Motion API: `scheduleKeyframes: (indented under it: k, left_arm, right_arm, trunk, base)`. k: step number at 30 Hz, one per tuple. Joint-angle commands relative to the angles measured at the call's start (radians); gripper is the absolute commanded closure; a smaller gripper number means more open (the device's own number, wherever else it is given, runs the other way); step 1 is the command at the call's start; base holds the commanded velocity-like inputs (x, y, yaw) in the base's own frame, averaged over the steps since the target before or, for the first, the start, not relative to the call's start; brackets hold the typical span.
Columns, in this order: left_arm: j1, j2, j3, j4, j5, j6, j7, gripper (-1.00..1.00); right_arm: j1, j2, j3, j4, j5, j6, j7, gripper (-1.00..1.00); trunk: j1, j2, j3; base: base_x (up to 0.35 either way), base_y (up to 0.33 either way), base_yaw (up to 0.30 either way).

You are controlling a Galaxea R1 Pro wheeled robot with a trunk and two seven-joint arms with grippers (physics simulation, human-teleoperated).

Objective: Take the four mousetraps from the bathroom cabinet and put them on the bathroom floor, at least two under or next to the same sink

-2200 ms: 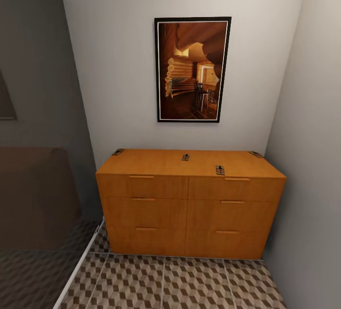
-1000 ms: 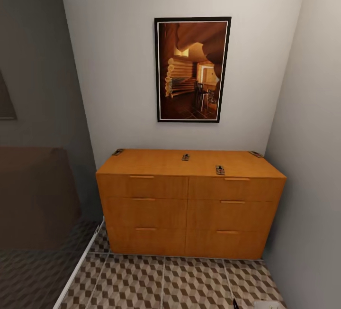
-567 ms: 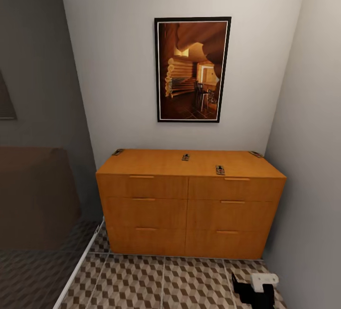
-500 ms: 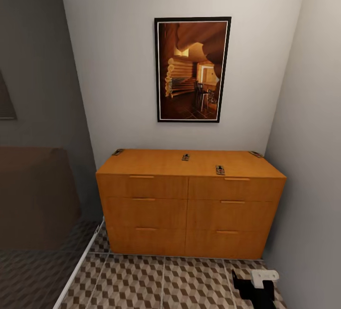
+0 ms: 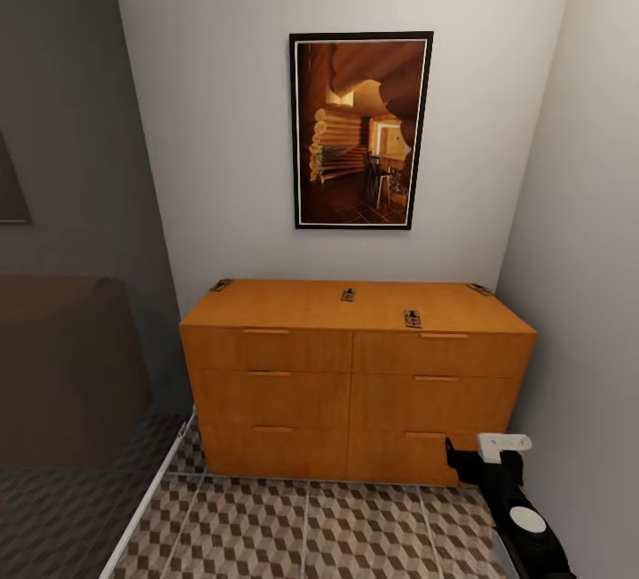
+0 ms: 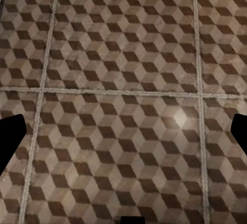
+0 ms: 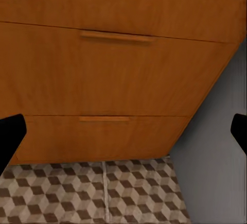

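Overhead: 4 mousetraps [image 5: 413, 319] on cabinet [image 5: 355, 384] (cube-tiled bathroom floor [image 5: 311, 530]).

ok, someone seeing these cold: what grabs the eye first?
The orange-brown cabinet against the back wall, with four small mousetraps scattered on its flat top: one at each rear corner and two nearer the middle. Above it hangs a dark-framed picture of a log interior. Down at the lower right, the right hand rises in front of the cabinet's bottom drawers, over the cube-patterned floor.
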Motion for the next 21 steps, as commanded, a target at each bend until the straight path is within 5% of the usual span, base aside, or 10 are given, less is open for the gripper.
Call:
scheduleKeyframes:
  k: [1, 8, 11, 13, 21]
  left_arm:
    - [0.000, 0.000, 0.000, -0.001, 0.001, -0.001, 0.000, -1.00]
    - [0.000, 0.000, 0.000, -0.001, 0.001, -0.001, 0.000, -1.00]
    - [0.000, 0.000, 0.000, -0.001, 0.001, -0.001, 0.000, -1.00]
    - [0.000, 0.000, 0.000, -0.001, 0.001, -0.001, 0.000, -1.00]
    - [0.000, 0.000, 0.001, 0.004, 0.001, -0.001, 0.000, -1.00]
  right_arm:
    - [-0.016, -0.006, 0.001, -0.005, 0.001, 0.023, -0.005, -1.00]
    - [-0.161, -0.036, 0.001, -0.019, 0.001, 0.170, -0.011, -1.00]
    - [-0.212, -0.039, 0.001, -0.020, 0.001, 0.210, -0.011, -1.00]
    - [-0.313, -0.042, 0.001, -0.021, 0.001, 0.287, -0.012, -1.00]
    - [-0.480, -0.043, 0.002, -0.012, -0.002, 0.377, -0.012, -1.00]
  trunk:
    - [0.000, -0.001, -0.001]
    - [0.000, -0.001, -0.001]
    - [0.000, -0.001, -0.001]
    - [0.000, -0.001, -0.001]
    - [0.000, -0.001, -0.001]
  base:
    - [0.000, 0.000, 0.000]
    - [0.000, 0.000, 0.000]
    - [0.000, 0.000, 0.000]
    - [0.000, 0.000, 0.000]
    - [0.000, 0.000, 0.000]
